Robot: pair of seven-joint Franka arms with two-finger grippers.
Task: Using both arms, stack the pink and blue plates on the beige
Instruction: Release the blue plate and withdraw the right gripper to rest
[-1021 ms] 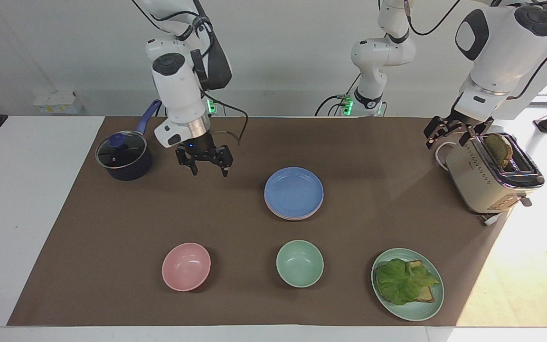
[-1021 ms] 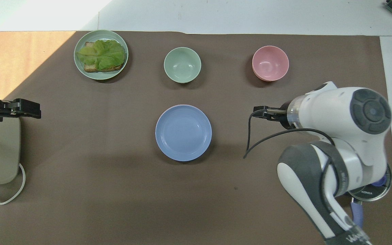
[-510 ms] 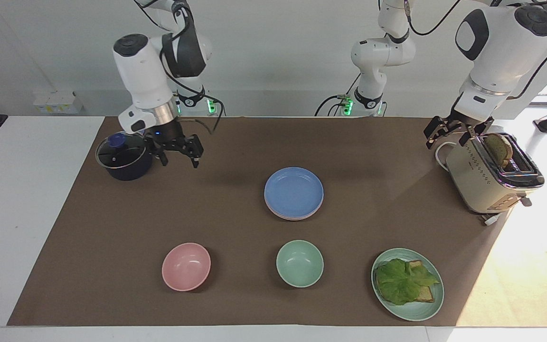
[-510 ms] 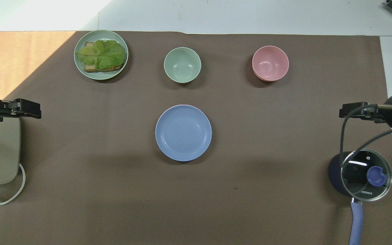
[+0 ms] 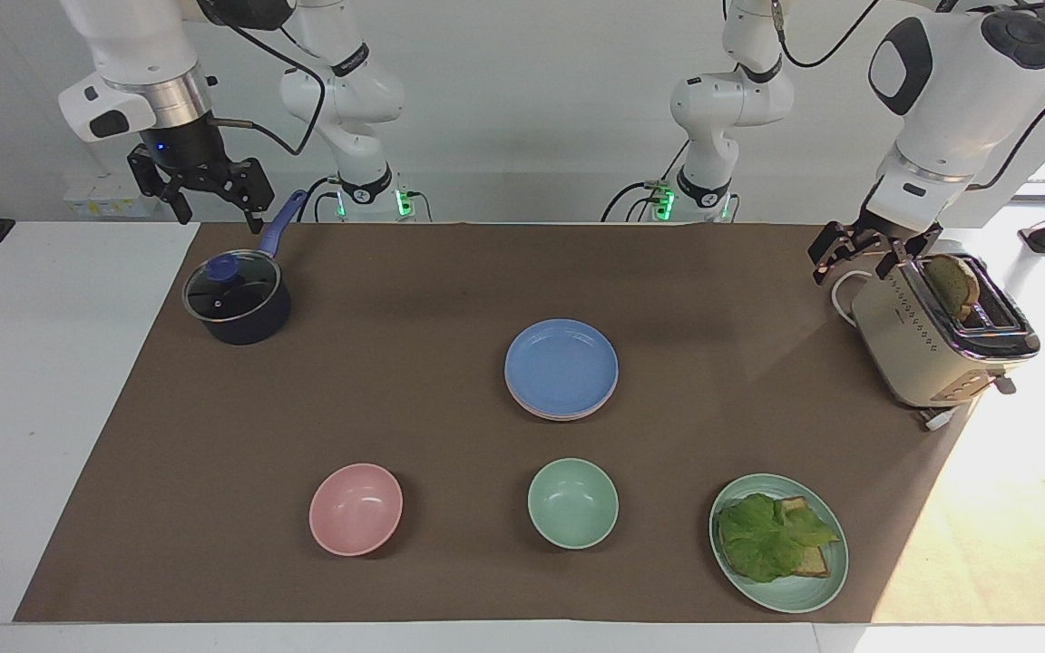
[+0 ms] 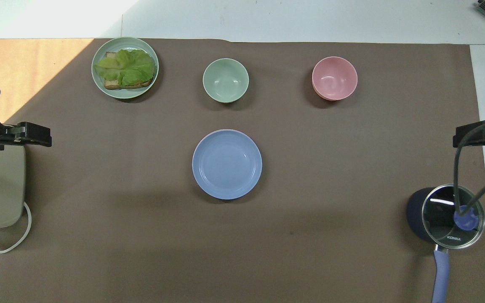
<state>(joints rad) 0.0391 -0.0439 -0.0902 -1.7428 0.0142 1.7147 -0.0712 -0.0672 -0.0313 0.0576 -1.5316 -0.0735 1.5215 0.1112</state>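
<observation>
The blue plate [image 5: 561, 365] [image 6: 227, 164] lies in the middle of the brown mat, on top of a low stack. A thin pale pink rim, the pink plate [image 5: 555, 415], shows under its edge. The beige plate is hidden. My right gripper [image 5: 217, 216] [image 6: 461, 137] hangs open and empty, high over the mat's edge beside the saucepan at the right arm's end. My left gripper [image 5: 852, 268] [image 6: 36, 134] waits open and empty just above the toaster at the left arm's end. Neither touches the plates.
A dark blue saucepan [image 5: 237, 299] [image 6: 446, 214] with a glass lid stands under the right gripper. A cream toaster [image 5: 935, 340] holds a bread slice. Farther from the robots than the stack are a pink bowl [image 5: 356, 508], a green bowl [image 5: 572, 501] and a green plate [image 5: 795, 600] with lettuce toast.
My right arm has swung away from the stack and risen, passing the saucepan to the mat's edge. The left arm and the plates have not moved.
</observation>
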